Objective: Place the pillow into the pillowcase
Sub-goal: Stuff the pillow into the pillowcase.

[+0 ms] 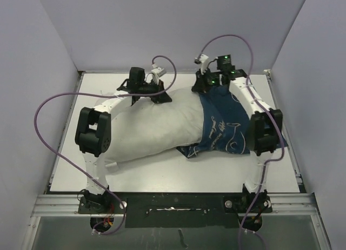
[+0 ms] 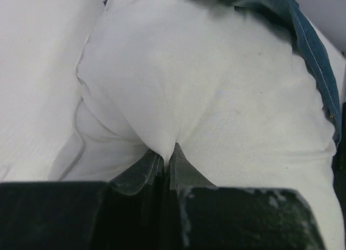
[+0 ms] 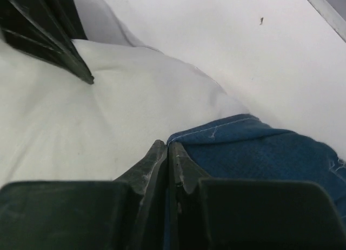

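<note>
The white pillow (image 1: 157, 126) lies across the table, its right end inside the navy pillowcase (image 1: 224, 128) with cream drawings. My left gripper (image 1: 147, 95) sits at the pillow's far edge, shut on a pinch of white pillow fabric (image 2: 205, 88); the fold rises between the fingertips of the left gripper (image 2: 167, 150). The pillowcase rim (image 2: 313, 50) shows at the upper right there. My right gripper (image 1: 206, 87) is at the far edge of the pillowcase mouth. In the right wrist view the right gripper (image 3: 166, 144) is shut on the stitched blue hem (image 3: 259, 153), beside the pillow (image 3: 81, 126).
Pale walls enclose the white table (image 1: 281, 153) on the left, back and right. A metal rail (image 1: 178, 198) runs along the near edge by the arm bases. Purple cables (image 1: 46, 107) loop from both arms. The left gripper's fingers (image 3: 54, 39) show in the right wrist view.
</note>
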Available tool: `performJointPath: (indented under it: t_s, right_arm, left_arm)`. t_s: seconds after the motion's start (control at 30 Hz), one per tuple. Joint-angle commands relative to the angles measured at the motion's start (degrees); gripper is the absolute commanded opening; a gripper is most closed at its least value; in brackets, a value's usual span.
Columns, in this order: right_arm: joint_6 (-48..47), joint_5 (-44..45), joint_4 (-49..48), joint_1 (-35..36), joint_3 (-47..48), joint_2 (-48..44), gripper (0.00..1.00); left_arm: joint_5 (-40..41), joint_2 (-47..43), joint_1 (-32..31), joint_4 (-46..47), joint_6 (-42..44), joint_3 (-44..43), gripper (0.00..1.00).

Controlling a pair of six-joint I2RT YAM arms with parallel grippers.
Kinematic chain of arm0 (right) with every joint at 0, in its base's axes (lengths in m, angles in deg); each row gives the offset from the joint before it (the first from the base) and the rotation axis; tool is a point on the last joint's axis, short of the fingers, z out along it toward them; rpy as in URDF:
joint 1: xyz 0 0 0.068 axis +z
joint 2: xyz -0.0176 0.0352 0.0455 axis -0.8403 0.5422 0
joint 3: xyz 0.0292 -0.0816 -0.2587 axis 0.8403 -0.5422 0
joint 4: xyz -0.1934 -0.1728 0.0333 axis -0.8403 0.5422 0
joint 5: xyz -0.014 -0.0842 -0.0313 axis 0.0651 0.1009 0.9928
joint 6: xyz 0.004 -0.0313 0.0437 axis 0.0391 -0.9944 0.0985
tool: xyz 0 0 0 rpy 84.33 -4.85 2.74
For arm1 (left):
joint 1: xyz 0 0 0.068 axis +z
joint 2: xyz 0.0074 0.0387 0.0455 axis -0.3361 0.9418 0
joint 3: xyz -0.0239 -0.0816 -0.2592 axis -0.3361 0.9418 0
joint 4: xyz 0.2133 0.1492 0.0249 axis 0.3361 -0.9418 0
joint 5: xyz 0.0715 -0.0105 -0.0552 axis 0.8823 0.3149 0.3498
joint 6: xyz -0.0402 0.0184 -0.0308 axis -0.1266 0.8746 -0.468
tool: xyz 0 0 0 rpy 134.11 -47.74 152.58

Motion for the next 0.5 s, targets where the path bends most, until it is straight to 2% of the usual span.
performJointPath:
  t_s: [0.0, 0.07, 0.13, 0.27, 0.33, 0.37, 0.4, 0.47]
  right_arm:
    - [-0.64, -17.22, -7.94, -6.14, -15.92, -21.37, 0.0]
    - [-5.91, -18.59, -4.06, -8.31, -22.61, -25.57, 0.01]
    - [-9.62, -20.09, 2.56, -11.62, -26.21, -28.13, 0.14]
    - [-8.24, -25.22, 8.16, -17.3, -25.19, -30.9, 0.66]
    - [-7.95, -20.23, 11.78, -17.06, -22.42, -31.04, 0.88]
    - [-7.09, -16.68, 13.18, -16.36, -21.23, -30.74, 0.96]
    - [-6.11, -13.15, 15.08, -15.76, -20.02, -29.96, 0.99]
    - [-5.73, -7.26, 21.0, -14.82, -17.25, -28.04, 0.98]
  left_arm:
    - [0.21, -16.62, -8.36, 16.18, 16.64, 10.23, 0.0]
    - [4.18, -20.83, -11.62, 16.97, 22.32, 15.85, 0.0]
    - [8.84, -22.96, -14.82, 16.23, 26.4, 19.16, 0.0]
    - [16.94, -25.57, -19.4, 17.01, 30.27, 24.45, 0.0]
    - [19.53, -26.89, -20.6, 19.5, 30.87, 26.95, 0.0]
    - [20.23, -27.3, -20.72, 20.73, 30.77, 27.71, 0.0]
    - [20.83, -27.52, -20.77, 21.27, 30.83, 28.04, 0.0]
    - [21.52, -27.67, -20.93, 20.8, 31.64, 27.74, 0.0]
